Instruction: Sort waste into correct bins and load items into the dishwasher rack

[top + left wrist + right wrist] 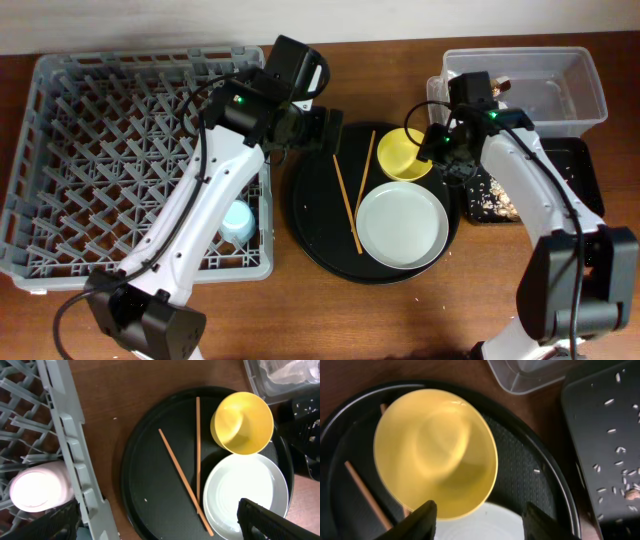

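At the table's left: dishwasher rack, grey, with a lattice of pegs. It held a blue cup in its near right corner and a pink cup against the right wall (the left arm covered the pink one in the overhead view).

Centre: round black tray, carrying four items.
- Yellow bowl, far right part of the tray, upright, empty.
- White plate, near right part, just beside the bowl, empty.
- Chopsticks, two, lying flat in a V left of the bowl, their near ends meeting at the plate's left rim.

Right: clear tub, far side, with a crumpled white napkin inside (only partly seen). Black rectangular tray, on the tub's near side, with food scraps scattered at its left end.

Left gripper: fingers spread wide, nothing between them, hanging over the round tray with the chopsticks below.

Right gripper: fingers spread, empty, poised at the bowl's right rim. Whether they touched the bowl could not be told.
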`<state>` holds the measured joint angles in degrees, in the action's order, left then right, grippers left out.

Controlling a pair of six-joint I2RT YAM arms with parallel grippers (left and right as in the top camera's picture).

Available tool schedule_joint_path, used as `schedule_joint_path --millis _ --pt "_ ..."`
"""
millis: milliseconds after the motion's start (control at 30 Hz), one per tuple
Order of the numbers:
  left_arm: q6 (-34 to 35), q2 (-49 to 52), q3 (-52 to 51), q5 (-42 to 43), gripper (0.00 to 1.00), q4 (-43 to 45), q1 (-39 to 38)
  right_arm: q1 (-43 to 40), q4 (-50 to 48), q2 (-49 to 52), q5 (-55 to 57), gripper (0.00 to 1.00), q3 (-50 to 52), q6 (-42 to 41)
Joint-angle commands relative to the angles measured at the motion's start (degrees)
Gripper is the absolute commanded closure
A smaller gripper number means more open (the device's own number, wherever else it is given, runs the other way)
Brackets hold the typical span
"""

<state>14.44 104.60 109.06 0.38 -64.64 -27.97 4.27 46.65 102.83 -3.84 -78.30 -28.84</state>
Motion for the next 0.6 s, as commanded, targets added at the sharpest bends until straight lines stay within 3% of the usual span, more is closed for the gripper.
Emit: schedule_joint_path --millis 0,133,267,567 --pt "0.55 -0.04 -0.17 -0.81 0.01 0.11 0.94 0.20 -1.36 2.71 1.57 0.47 -0.13 -0.90" --pt "0.55 -0.04 -0.17 -0.83 0.01 0.13 0.92 0.20 -1.51 5.05 2.62 0.50 -0.13 -1.92" --pt "0.55 -0.04 -0.17 -0.83 0.01 0.13 0.94 0.20 -1.51 6.64 2.67 0.59 -0.07 -1.92" --pt "0.55 -0.04 -0.17 -0.83 0.01 0.15 0.94 0.22 -1.44 7.39 2.62 0.62 0.28 -1.92"
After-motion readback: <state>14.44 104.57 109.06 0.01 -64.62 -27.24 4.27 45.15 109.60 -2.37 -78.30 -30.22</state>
